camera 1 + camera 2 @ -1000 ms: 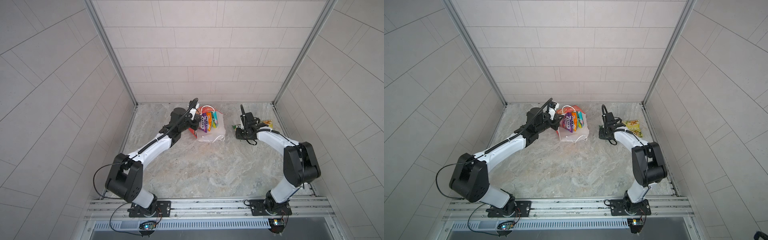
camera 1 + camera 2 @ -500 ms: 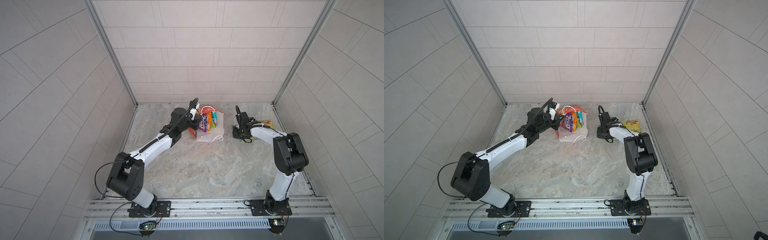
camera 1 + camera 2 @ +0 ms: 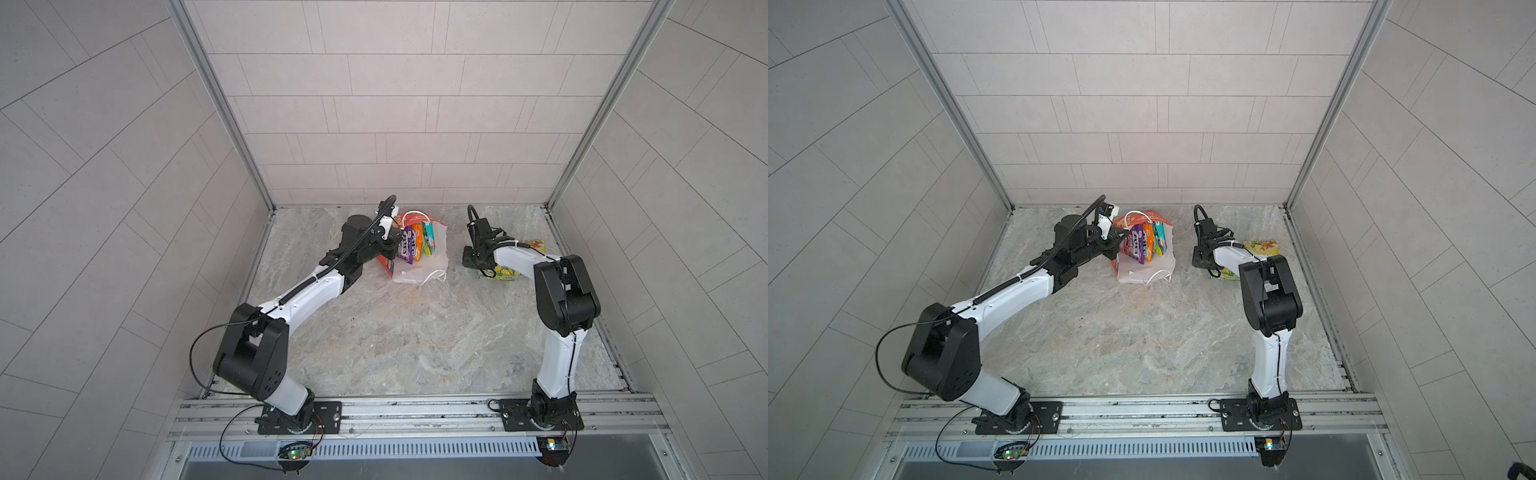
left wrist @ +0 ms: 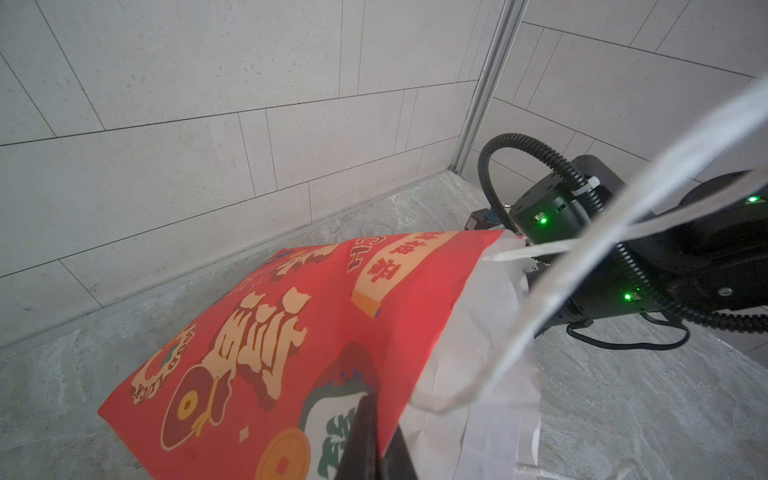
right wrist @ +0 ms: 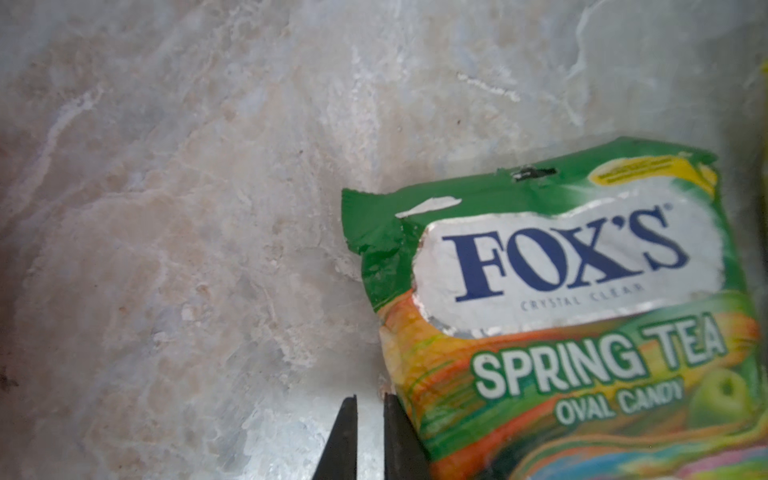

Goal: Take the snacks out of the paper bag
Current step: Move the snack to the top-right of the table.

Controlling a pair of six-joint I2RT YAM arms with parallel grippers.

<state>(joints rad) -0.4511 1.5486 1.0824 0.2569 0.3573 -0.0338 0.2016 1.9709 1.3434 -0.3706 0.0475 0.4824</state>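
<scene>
The red paper bag [image 3: 434,259] [image 3: 1144,270] lies tilted open at the back of the table, showing its white inside. Several snacks stand in its mouth, purple [image 3: 409,247] [image 3: 1136,245], orange, green and teal. My left gripper [image 3: 392,245] [image 4: 380,415] is shut on the bag's red wall [image 4: 291,324] at the rim. A green FOX'S packet [image 5: 561,291] [image 3: 505,272] lies flat on the table. My right gripper [image 5: 370,397] [image 3: 471,262] points down just beside it, shut to a narrow slit with nothing between its jaws.
A yellow packet [image 3: 534,245] [image 3: 1262,246] lies near the right wall behind the right arm. White cord handles [image 3: 432,276] trail from the bag, and one [image 4: 623,216] crosses the left wrist view. Tiled walls close in at the back and both sides.
The right arm's elbow has folded in toward the middle and its gripper has shifted slightly toward the bag. The left arm and the bag have stayed put.
</scene>
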